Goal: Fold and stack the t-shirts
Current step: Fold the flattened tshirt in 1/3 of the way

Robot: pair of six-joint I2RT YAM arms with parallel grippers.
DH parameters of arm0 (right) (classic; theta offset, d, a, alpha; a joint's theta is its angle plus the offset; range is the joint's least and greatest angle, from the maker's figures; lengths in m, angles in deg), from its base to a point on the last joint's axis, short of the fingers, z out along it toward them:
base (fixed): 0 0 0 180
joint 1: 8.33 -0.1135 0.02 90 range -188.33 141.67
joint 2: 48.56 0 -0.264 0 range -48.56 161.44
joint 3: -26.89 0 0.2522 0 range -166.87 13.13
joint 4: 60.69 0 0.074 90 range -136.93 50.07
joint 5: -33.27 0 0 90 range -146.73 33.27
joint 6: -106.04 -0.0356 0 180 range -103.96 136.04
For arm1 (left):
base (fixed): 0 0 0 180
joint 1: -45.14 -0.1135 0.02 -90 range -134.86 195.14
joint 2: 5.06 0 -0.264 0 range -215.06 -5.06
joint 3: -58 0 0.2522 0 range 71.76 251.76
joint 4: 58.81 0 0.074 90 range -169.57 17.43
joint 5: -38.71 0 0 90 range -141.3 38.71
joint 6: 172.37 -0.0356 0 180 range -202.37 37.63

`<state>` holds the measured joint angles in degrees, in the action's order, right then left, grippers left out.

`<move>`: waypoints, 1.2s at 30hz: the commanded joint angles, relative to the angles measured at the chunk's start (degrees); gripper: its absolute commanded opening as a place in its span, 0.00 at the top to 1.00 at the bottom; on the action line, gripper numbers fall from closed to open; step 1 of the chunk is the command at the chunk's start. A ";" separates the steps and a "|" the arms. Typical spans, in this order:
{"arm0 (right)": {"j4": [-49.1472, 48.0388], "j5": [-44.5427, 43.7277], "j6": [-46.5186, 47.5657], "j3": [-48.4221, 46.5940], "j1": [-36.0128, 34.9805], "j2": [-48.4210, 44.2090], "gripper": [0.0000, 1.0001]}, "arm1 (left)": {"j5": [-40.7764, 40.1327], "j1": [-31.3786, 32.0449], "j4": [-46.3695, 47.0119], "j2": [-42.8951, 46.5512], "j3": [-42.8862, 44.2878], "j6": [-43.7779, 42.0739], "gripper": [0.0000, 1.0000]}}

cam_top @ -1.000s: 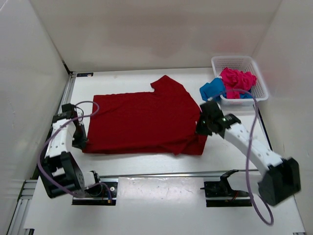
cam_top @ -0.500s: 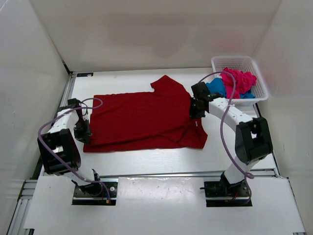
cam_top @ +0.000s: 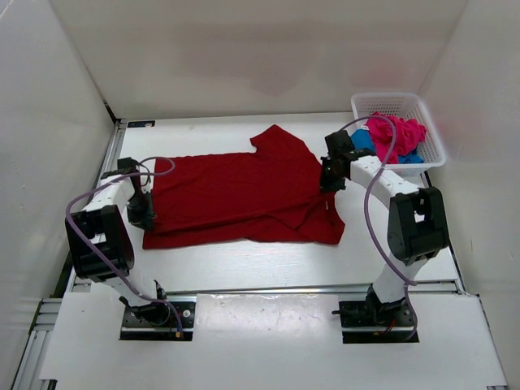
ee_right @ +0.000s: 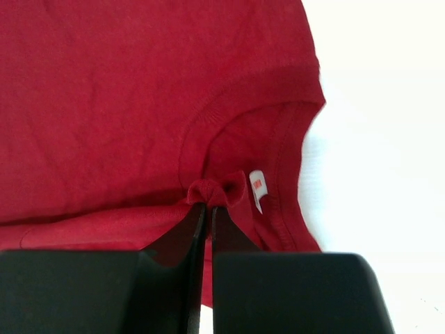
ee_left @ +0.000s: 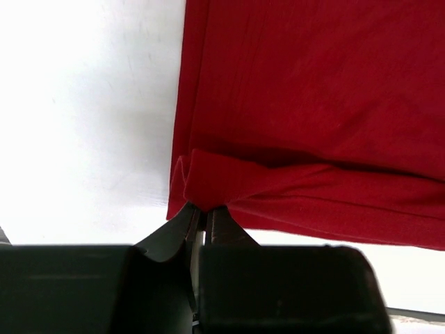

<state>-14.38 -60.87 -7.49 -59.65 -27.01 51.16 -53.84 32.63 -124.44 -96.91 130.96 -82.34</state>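
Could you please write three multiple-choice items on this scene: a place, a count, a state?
1. Where is the pink t-shirt? A. in the white basket B. under the left arm C. on the wall
2. How many t-shirts lie spread on the table? A. three B. two C. one
3. The right gripper is: A. open above the basket B. shut on the collar of the dark red t-shirt C. holding a hanger

1 A, it is heaped in the basket; 2 C, only the dark red one is spread; 3 B, it pinches a collar fold.
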 commanded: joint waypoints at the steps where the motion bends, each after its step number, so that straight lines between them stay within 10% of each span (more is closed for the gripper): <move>1: -0.12 0.10 1.03 -4.04 0.75 2.05 1.00 | 0.79 0.12 2.57 -0.34 3.46 -0.03 0.86; 10: 1.98 0.19 1.56 -7.19 0.75 5.31 1.00 | -0.79 1.35 3.71 -5.95 7.50 -0.03 0.68; 12: 3.29 0.80 0.94 -8.87 1.27 7.23 0.77 | -2.62 1.35 3.71 -7.19 9.17 -0.03 0.64; 20: 7.78 0.27 0.33 -17.93 2.33 7.78 0.52 | -6.87 -3.56 3.19 -8.88 22.88 -0.03 0.17; 36: 9.29 9.22 -0.29 16.51 6.37 -17.45 0.12 | 1.58 -4.80 -2.97 6.42 -1.45 -0.03 0.16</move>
<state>-4.83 -55.89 -7.62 -47.19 -20.69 34.72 -55.09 27.73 -127.00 -94.66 131.16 -82.40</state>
